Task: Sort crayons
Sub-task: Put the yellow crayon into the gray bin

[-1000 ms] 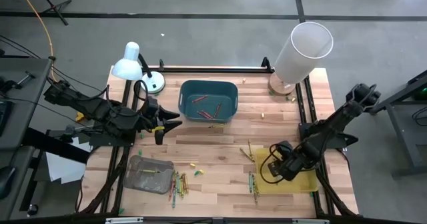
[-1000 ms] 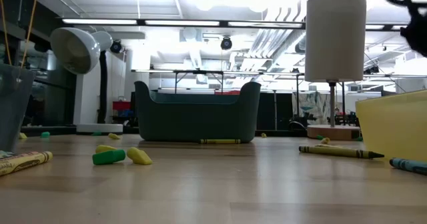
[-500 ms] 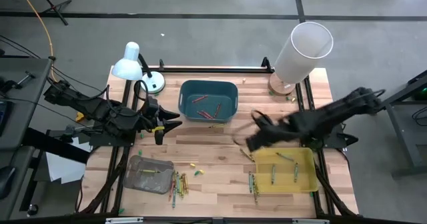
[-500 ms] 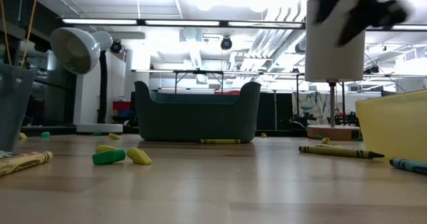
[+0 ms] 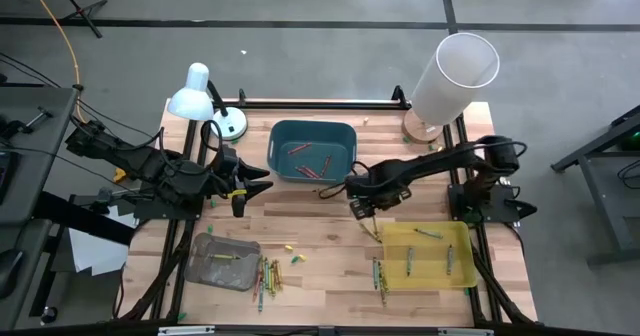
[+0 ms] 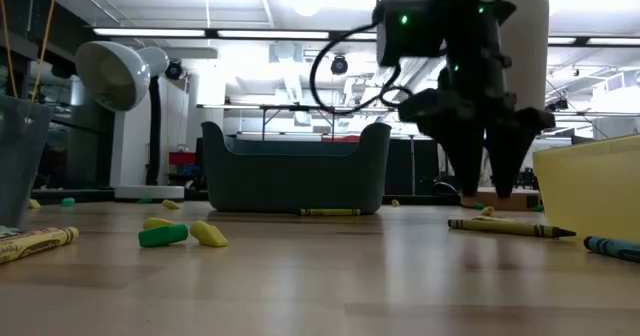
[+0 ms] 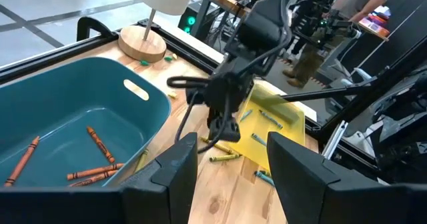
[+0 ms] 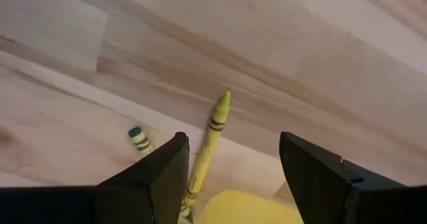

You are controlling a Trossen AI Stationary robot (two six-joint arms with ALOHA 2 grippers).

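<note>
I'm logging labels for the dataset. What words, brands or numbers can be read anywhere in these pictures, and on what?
None can be read.
The yellow crayon under the right gripper has a dark wrapper band, but no legible print.
The crayons in the teal bin show dark marks, too small to read.

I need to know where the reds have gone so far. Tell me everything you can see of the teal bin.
The teal plastic bin is a rounded rectangular tub with tall, smooth walls and a slot handle cut into one end, seen in the left wrist view. It stands upright on the wooden table, toward the back and near the middle. Several red-orange crayons lie loose on its floor. A yellow crayon lies on the table along its front wall. Neither gripper touches it.
</note>
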